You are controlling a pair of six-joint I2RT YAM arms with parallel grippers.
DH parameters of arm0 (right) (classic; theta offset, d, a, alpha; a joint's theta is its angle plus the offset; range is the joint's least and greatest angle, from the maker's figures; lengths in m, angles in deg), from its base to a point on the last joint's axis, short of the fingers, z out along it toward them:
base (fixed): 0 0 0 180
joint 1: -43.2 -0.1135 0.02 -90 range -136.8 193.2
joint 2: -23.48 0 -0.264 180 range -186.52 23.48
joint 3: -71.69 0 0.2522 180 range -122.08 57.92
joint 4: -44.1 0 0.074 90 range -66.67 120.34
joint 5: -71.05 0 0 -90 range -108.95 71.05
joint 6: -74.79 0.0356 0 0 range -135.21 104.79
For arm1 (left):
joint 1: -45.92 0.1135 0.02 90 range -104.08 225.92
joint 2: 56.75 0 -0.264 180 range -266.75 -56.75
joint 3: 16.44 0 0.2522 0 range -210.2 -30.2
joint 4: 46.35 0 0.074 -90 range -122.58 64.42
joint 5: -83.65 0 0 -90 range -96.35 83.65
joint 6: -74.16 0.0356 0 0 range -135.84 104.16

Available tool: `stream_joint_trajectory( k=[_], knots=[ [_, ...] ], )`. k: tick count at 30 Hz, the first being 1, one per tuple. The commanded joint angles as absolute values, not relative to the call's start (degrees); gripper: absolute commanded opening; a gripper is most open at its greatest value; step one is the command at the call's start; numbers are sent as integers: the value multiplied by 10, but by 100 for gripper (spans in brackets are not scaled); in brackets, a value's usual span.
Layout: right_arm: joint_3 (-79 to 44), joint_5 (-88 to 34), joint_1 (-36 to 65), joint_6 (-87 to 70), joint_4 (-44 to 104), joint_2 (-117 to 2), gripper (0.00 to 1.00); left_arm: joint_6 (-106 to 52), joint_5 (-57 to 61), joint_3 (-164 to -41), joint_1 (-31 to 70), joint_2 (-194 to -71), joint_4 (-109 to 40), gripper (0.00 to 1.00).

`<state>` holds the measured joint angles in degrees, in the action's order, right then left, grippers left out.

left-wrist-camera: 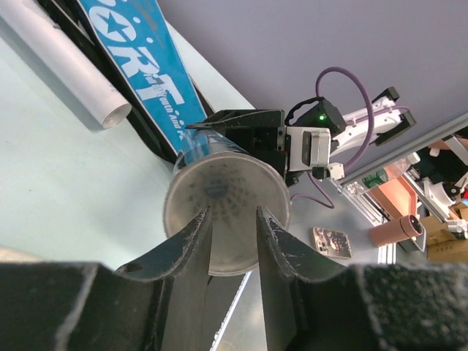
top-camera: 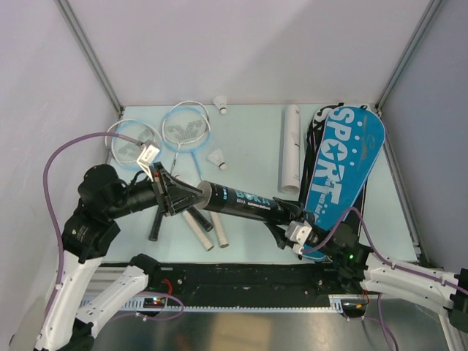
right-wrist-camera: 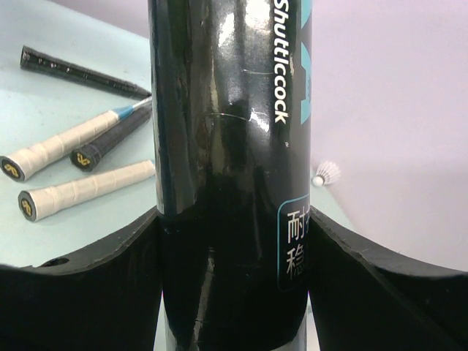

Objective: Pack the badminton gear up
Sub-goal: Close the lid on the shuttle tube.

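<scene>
Low and right of centre in the top view, the right gripper (top-camera: 287, 221) clamps one end of the long black tube (top-camera: 241, 205), which slants across mid-frame. The left gripper (left-wrist-camera: 232, 216) sits at the tube's capped end, fingers slightly apart; whether it grips cannot be told. Beyond, upper left, lie four rackets (top-camera: 186, 126) and two shuttlecocks (top-camera: 217, 158).

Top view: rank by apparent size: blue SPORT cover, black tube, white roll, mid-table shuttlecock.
1. blue SPORT cover
2. black tube
3. white roll
4. shuttlecock
</scene>
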<state>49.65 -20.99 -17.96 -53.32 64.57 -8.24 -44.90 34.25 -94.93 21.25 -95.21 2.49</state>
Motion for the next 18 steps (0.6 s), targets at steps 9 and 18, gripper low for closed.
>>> stream_joint_trajectory(
  k=[9, 18],
  knots=[
    [446, -232, -171, -468, 819, -166, 18, -407, 347, -870, 214, -972, 42, 36],
    [439, -255, -177, -472, 844, -201, 17, -394, 325, -859, 215, -990, 37, 37]
  ],
)
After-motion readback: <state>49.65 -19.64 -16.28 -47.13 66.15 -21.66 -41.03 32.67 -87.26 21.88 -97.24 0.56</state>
